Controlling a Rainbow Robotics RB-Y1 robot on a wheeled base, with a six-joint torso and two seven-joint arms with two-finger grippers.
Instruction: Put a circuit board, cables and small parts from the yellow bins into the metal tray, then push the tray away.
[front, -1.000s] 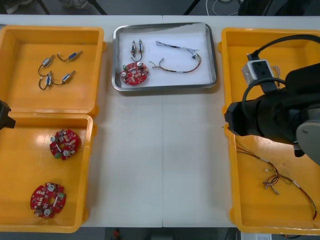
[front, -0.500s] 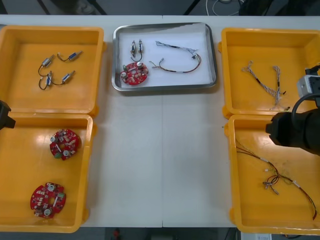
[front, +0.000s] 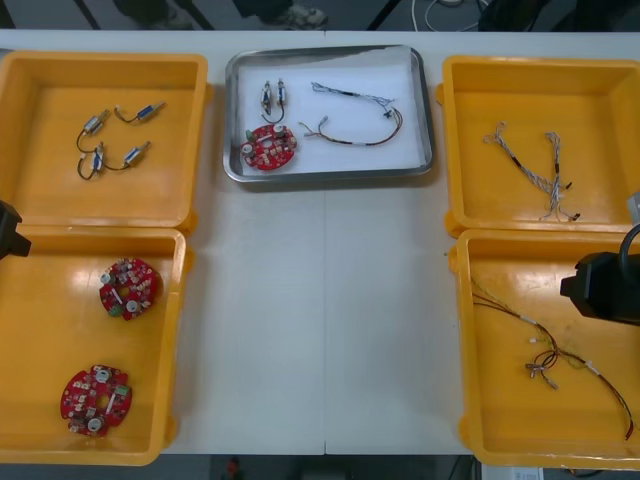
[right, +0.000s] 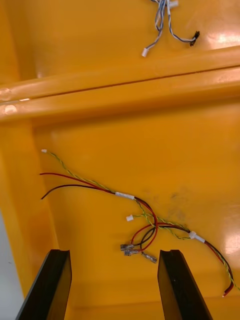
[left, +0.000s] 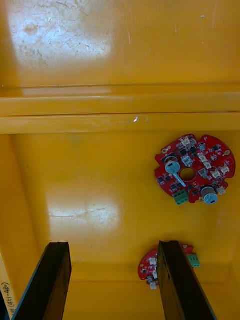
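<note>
Front view: tray (front: 330, 176) holds board (front: 270, 147), cables (front: 355, 128), small parts (front: 273, 97).

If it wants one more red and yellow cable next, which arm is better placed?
Right. The right claw hangs open over the red and yellow cable in the near right bin; the left claw is above circuit boards across the table.

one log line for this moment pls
tray: board, cables, small parts in | right gripper: open over red and yellow cable | left gripper: open over board bin
</note>
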